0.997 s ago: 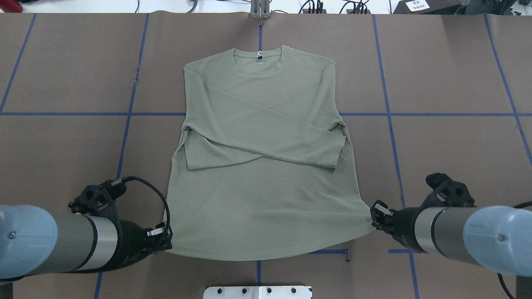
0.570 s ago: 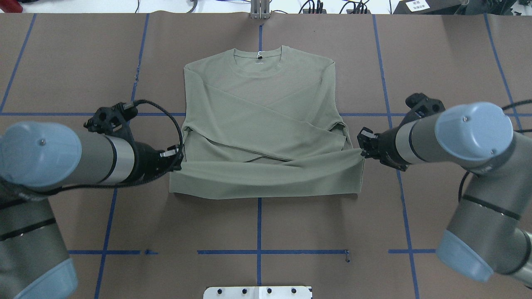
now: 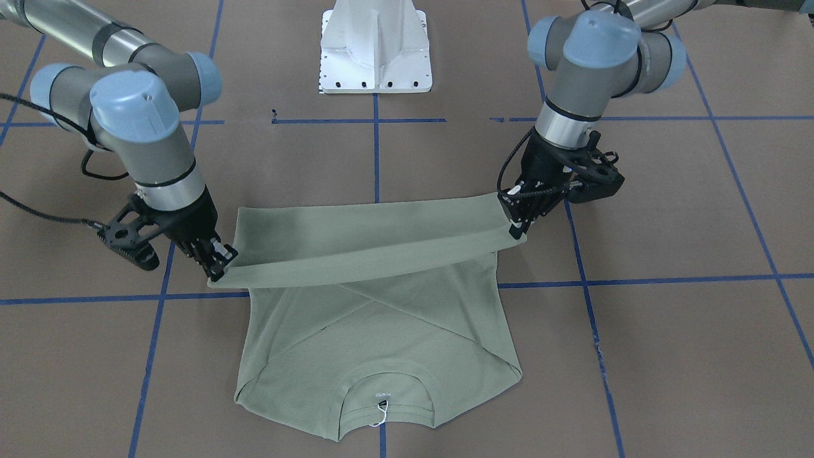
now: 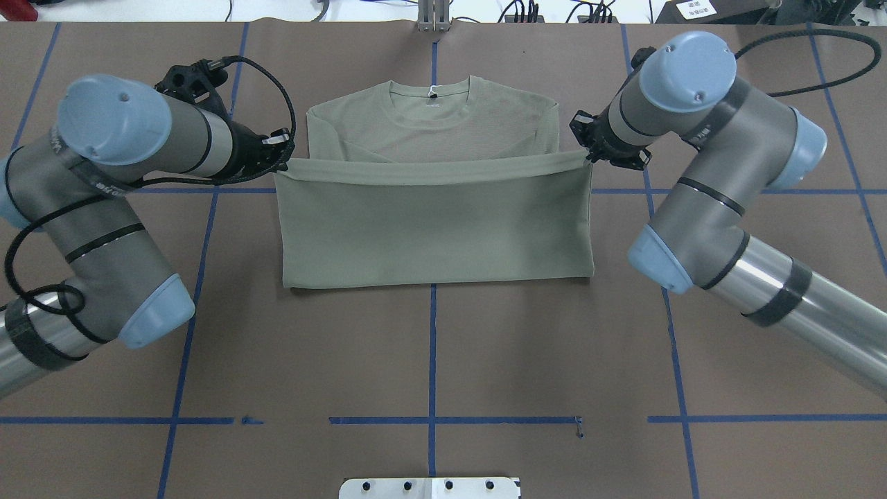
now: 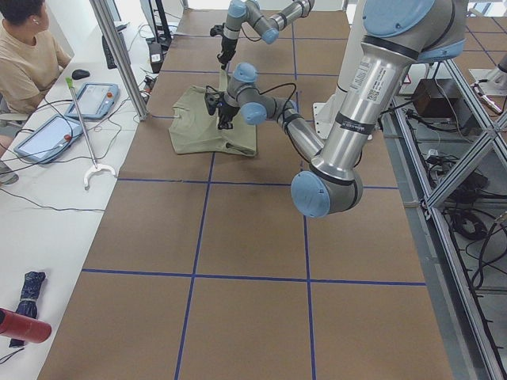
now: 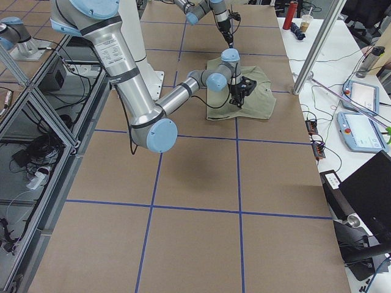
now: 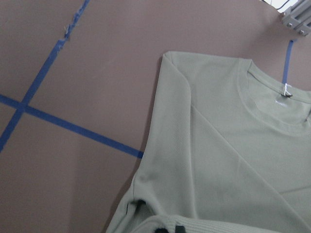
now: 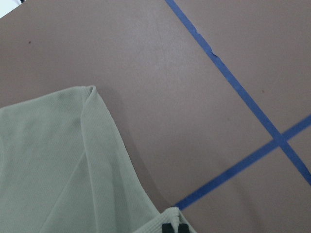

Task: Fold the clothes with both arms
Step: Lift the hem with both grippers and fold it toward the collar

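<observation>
While both arms reach out over the brown table (image 4: pixel 540 353), the green shirt (image 4: pixel 435 232) lies flat in the middle of the far half, with its collar (image 4: pixel 431 105) pointing away from the robot's base. Its lower half is doubled over the body, with a straight crease along the near edge. The left gripper (image 4: pixel 283 158) is clamped on the left corner of the hem. The right gripper (image 4: pixel 587 154) is clamped on the right corner. The hem runs taut and level between them, across the chest and just short of the shoulders. Seen from the front, the carried edge is raised clear of the cloth below, and crossed sleeves show beneath it. A white hang tag (image 4: pixel 432 90) sits at the back of the neck. Each wrist camera looks down on one bare shoulder of the shirt, with dark fingertips and a bit of hem at the bottom edge. Blue tape lines (image 4: pixel 431 333) grid the table. The white pedestal (image 3: pixel 375 44) stands at the near side, well apart from the shirt. A seated person (image 5: pixel 28 59) is beyond the far edge.
</observation>
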Controlling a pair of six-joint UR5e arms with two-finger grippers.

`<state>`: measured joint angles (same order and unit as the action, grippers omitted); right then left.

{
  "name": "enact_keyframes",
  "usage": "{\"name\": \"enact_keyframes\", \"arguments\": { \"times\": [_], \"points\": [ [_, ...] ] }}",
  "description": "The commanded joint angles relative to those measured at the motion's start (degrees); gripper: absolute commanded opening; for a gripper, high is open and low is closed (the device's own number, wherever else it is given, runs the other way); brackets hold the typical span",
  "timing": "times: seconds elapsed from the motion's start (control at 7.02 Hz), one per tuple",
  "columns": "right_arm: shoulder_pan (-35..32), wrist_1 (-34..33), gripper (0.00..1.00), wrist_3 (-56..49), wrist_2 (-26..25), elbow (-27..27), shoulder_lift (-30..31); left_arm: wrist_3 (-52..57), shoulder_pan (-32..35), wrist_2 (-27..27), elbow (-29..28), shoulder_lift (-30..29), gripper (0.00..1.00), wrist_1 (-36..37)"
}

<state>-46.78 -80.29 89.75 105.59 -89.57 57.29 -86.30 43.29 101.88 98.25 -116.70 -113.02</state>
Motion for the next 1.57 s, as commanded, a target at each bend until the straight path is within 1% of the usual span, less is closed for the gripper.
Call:
{"name": "enact_keyframes", "arguments": {
  "times": [0.0,0.14,0.28,0.43,0.71,0.85,1.0,1.14,1.28,1.42],
  "points": [
    [-1.21,1.53,0.0,-2.04,0.58,17.68,-11.27,0.35,1.36,-0.54,-15.83,-5.18,0.0,-11.39],
    [-1.29,6.24,0.0,-1.95,0.58,20.81,-11.41,0.35,1.53,-2.46,-19.2,-5.38,0.0,-15.61],
    [-1.64,7.07,0.0,-2.47,0.58,23.1,-11.67,0.35,1.53,-4.13,-23.15,-7.38,0.0,-17.48],
    [-1.73,7.08,0.0,-2.91,-0.03,23.73,-11.67,0.26,1.53,-4.49,-26.06,-9.14,0.0,-18.28],
    [-1.73,7.08,0.0,-3.27,-0.29,24.0,-11.67,0.35,1.53,-5.11,-28.46,-9.77,0.0,-20.31],
    [-1.73,7.08,0.22,-4.22,-0.3,25.22,-11.76,0.17,1.79,-6.07,-28.55,-9.86,0.0,-20.31],
    [-1.73,7.08,0.71,-4.76,-0.21,25.41,-12.98,0.09,1.97,-6.08,-28.47,-9.95,0.15,-20.4],
    [-1.56,7.16,1.0,-4.94,-0.38,24.97,-12.73,0.17,2.76,-5.99,-28.38,-9.95,0.58,-20.49],
    [-1.73,7.34,1.0,-4.94,-0.64,23.31,-12.21,0.0,3.29,-5.82,-28.38,-9.86,0.65,-22.14],
    [-1.73,10.47,1.0,-3.98,-0.65,18.6,-8.72,0.17,4.25,-5.64,-28.73,-9.77,0.65,-23.2]
  ]
}}
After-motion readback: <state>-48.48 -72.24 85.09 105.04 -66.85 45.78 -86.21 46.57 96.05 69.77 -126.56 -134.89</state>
